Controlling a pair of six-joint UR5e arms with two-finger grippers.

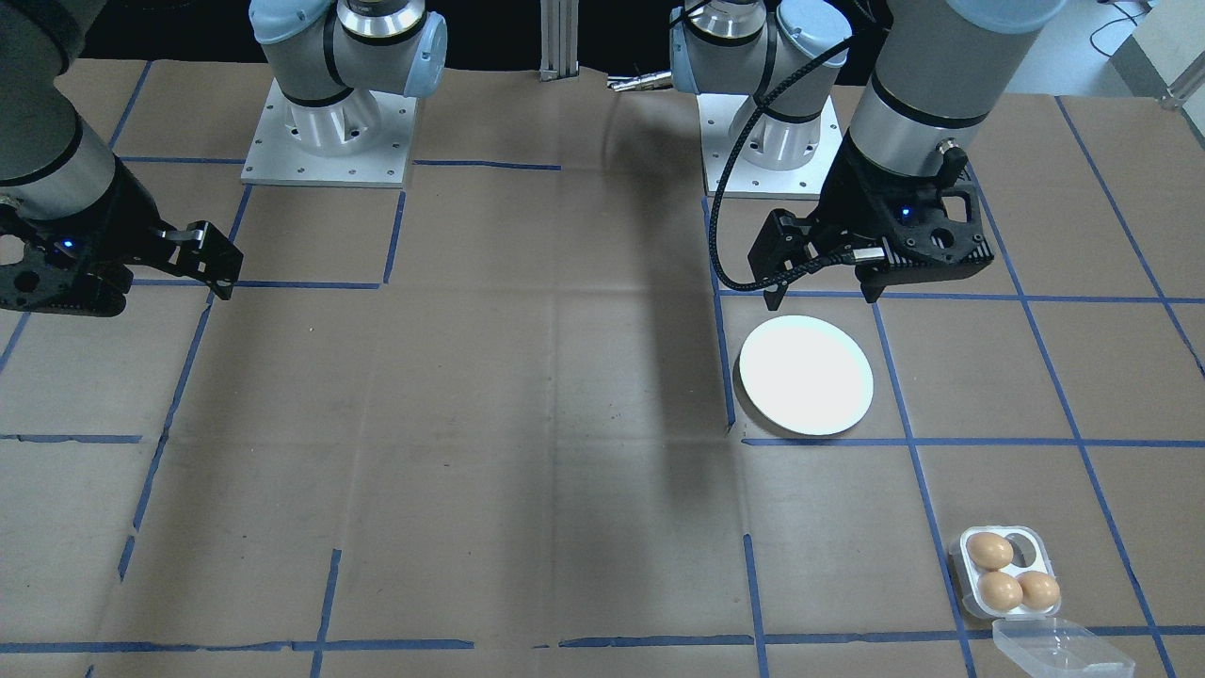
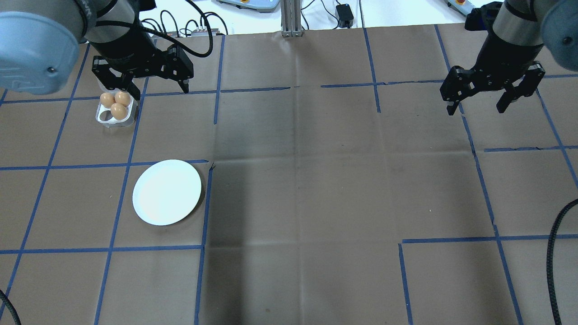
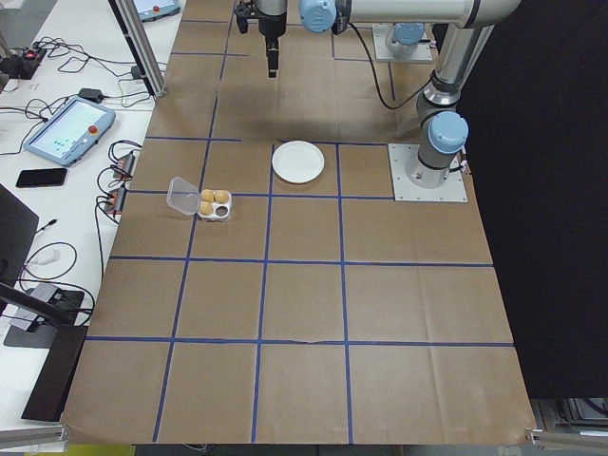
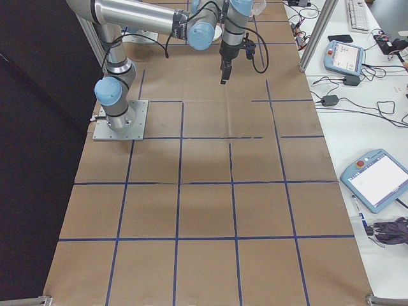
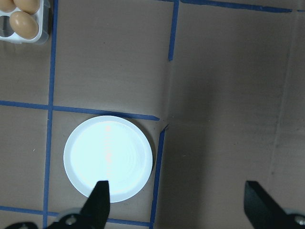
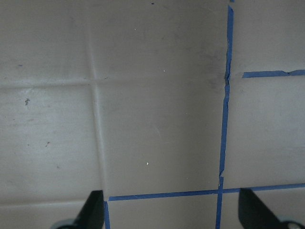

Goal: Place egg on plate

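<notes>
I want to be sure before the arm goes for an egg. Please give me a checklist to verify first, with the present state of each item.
1. Left gripper open and empty: ok.
2. Plate bare, ready for an egg: ok.
3. Egg tray uncovered, clear lid lying beside it: ok.
4. Eggs present, three in the tray: ok.
5. Right gripper open, far from the plate: ok.
6. Eggs uncracked: cannot tell.

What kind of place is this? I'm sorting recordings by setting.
Likely a robotics lab: two arms bolted to a paper-covered table with a blue tape grid, a teach pendant and cables alongside.
</notes>
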